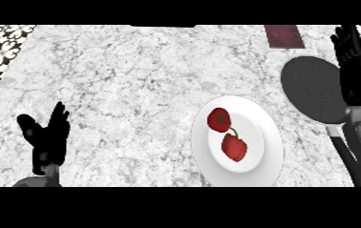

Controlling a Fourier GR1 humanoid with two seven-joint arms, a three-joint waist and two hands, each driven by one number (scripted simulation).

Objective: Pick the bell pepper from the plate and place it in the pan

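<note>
1. Bell pepper point(220, 120) lying on white plate point(271, 141), beside a second red piece.
2. Dark pan point(313, 88) right of plate on bench point(127, 79).
3. Left hand point(48, 139) resting lower left, fingers straight, empty.
4. Right hand point(347, 46) at far right edge beside pan, fingers relaxed, holding nothing.

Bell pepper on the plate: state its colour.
Red, with a green stem; the bell pepper shows best in the head view.

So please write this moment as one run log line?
bell pepper: on plate | pan: holds nothing | left hand: open, resting lower left | right hand: beyond pan, grasp unclear
</note>
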